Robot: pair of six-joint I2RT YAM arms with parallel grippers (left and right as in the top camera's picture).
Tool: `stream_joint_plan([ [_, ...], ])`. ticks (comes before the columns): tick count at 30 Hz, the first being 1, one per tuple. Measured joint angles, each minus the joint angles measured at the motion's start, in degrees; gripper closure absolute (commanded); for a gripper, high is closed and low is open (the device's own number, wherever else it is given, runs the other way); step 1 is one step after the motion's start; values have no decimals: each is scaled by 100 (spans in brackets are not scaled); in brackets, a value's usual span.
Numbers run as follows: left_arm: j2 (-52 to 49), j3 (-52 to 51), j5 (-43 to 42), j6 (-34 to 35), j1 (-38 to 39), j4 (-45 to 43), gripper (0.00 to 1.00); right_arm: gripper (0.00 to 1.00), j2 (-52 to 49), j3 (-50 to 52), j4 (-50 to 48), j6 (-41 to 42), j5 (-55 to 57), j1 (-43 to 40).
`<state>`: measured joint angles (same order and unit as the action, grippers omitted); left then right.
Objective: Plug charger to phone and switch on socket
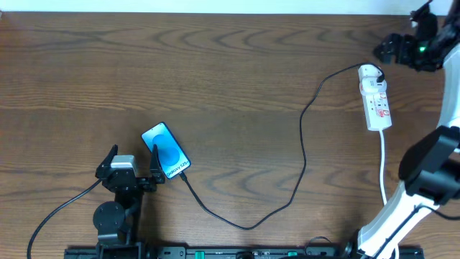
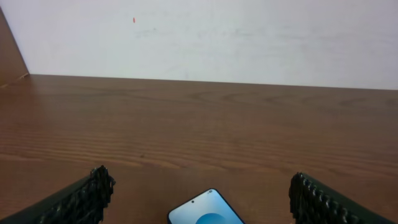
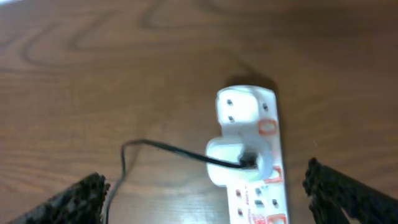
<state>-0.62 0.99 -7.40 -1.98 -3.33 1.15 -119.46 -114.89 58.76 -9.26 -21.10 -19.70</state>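
The charger (image 1: 302, 144) seems to be sitting plugged into the phone (image 1: 166, 150), front-left. The socket (image 1: 376, 101), far-right corner, is likely awaiting switching. The left gripper (image 2: 200, 183) and right gripper (image 3: 204, 182) are holding their fingers apart, gripping nothing.

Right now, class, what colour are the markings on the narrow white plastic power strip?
Red. The markings on the narrow white plastic power strip show best in the right wrist view.
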Motion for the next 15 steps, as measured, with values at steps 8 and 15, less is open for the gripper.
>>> stream_joint_plan([
  [8,0,0,0,0,0,2,7,1,1182,1871,-1635,13,-13,334],
  [15,0,0,0,0,0,2,7,1,2218,3331,-3158,22,-20,813],
])
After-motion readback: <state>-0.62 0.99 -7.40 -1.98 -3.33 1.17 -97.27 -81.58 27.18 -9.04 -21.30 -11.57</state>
